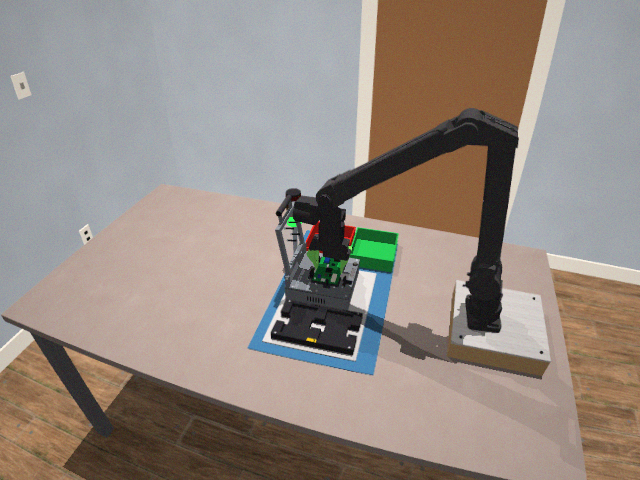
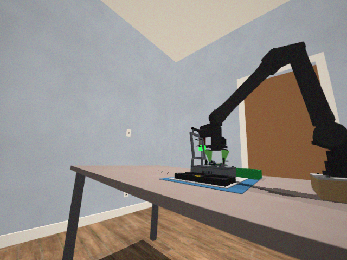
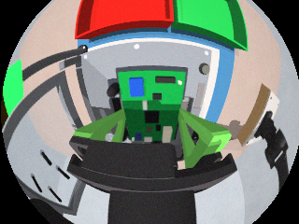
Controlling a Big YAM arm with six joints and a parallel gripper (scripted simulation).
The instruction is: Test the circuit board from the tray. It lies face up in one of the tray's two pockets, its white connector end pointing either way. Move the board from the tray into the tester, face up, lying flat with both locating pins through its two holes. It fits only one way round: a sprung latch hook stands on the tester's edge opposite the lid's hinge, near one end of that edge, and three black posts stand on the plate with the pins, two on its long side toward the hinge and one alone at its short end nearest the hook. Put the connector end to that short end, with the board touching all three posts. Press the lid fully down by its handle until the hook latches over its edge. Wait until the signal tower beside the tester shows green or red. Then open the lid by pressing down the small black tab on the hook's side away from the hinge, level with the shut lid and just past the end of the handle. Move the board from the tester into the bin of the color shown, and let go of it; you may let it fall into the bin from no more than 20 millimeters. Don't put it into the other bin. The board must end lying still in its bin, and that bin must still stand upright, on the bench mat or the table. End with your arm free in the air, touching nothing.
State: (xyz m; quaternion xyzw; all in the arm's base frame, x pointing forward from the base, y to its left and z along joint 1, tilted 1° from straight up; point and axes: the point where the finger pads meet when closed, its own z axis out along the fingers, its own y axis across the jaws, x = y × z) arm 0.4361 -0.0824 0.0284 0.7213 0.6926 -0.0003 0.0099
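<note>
Looking from the top, the claw [image 1: 327, 272] gripped the circuit board [image 1: 326, 270] on the tester [image 1: 316, 295], lid [image 1: 287, 242] raised. Exterior: green fingers [image 2: 209, 155] straddled the tester's plate. Wrist: both bins [image 3: 125, 2] lay beyond the tester.

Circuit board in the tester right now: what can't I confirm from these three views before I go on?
- Locating pins and black posts: too small in the top view; in the wrist view the circuit board and the green fingers cover them.
- Whether the board has left the tester: exterior view too distant, gripper in front.
- Latch hook and tab: not discernible in any view.
- Signal tower: cut off at the wrist view's edge, only green glow shows.
</note>
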